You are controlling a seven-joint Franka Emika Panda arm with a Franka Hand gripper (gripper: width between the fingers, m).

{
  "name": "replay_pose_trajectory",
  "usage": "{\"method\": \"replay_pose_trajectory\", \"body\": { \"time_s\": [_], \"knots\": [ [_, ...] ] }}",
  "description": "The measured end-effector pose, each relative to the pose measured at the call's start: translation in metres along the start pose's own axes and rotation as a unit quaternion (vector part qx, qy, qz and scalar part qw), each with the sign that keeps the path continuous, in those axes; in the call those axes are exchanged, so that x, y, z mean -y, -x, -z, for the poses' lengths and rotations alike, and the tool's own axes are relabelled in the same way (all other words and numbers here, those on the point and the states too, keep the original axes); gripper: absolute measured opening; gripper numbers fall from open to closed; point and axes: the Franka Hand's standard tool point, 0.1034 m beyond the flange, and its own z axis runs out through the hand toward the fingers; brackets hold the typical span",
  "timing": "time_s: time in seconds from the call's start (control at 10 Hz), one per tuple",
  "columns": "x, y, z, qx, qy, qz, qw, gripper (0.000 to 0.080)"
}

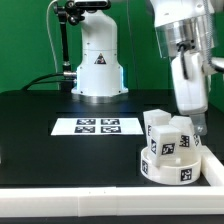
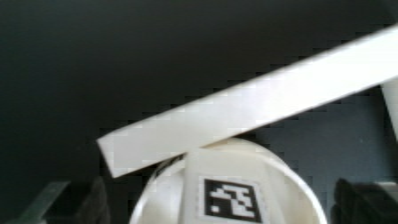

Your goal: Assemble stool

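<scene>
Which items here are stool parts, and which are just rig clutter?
Job:
- round seat disc
- leg blocks clustered on and beside the disc
- end effector, just above the blocks

Not job:
- marker board
- long white edge rail
- black table

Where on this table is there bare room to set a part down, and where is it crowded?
Free: the dark table on the exterior view's left of the marker board, and the strip between that board and the front edge. Crowded: the exterior view's right corner, where the leg blocks sit on the round seat below the gripper.
</scene>
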Motion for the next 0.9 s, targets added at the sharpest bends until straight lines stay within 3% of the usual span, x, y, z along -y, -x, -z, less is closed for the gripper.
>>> {"method": "replay_pose_trajectory", "body": {
  "time_s": [0.2,0.6,0.8,0.9],
  "knots": [
    [0.0022,0.0109,0.0148,0.01,0.002,0.013,1.0,0.0648],
    [0.0014,0.0104,0.0126,0.007,0.004,0.161,0.987,0.0649],
    [-0.0009,0.0118,0.013,-0.015,0.044,0.331,0.942,0.0649],
    [0.0019,0.0131,0.0167,-0.018,0.053,0.416,0.908,0.0649]
  ]
}}
